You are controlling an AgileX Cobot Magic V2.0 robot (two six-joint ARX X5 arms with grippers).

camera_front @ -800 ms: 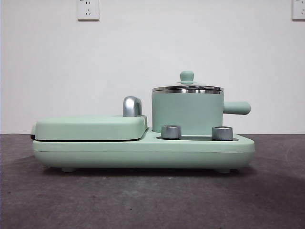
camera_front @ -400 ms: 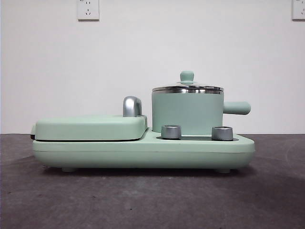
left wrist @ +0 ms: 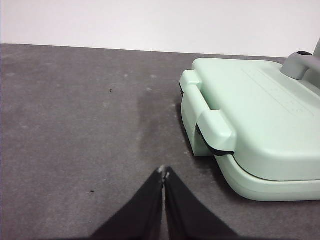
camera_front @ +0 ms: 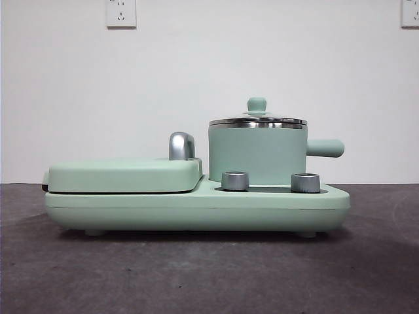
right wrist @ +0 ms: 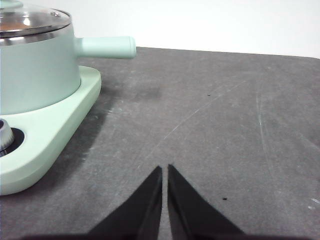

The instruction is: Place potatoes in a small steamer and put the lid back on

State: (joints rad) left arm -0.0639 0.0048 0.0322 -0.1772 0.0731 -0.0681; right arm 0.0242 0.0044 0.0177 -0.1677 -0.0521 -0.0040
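- Front view: the small steamer (camera_front: 257, 156) stands on the right half of the mint-green cooker base (camera_front: 196, 209), its stubby handle pointing right. The lid (camera_front: 257, 120) sits on its steel rim, knob up. The flat griddle (camera_front: 124, 174) takes up the left half. No arm and no potato shows here.
- Left wrist view: the left gripper (left wrist: 164, 173) hovers over bare table (left wrist: 75, 125), jaws pressed together and empty. Only the griddle's end is near it; the steamer is out of this view.
- Right wrist view: the right gripper (right wrist: 164, 170) also hangs empty with jaws nearly touching. The steamer and its lid lie just beside, the handle reaching toward this arm's side.
- Judgement: the right arm is nearer the lid, which must come off first; the potato's place cannot be told.
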